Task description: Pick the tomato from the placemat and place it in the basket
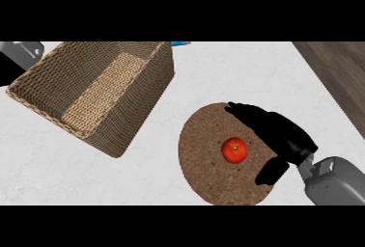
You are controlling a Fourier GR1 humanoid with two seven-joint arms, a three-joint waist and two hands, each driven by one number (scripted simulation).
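Note:
A small red tomato (235,149) lies near the middle of a round brown cork placemat (206,159). My right hand (285,137) hovers over the mat's right side, open, its fingers stretched past the tomato's far side and its thumb (271,172) on the near side; nothing is held. A woven wicker basket (146,116) stands at the upper left with nothing visible inside. The grey wrist of my left arm (18,55) shows at the upper left edge; its black hand is partly in view.
A dark wooden strip (335,77) runs along the counter's right edge. A small blue object (179,43) peeks out behind the basket's far corner. White marble counter (228,72) lies between basket and mat.

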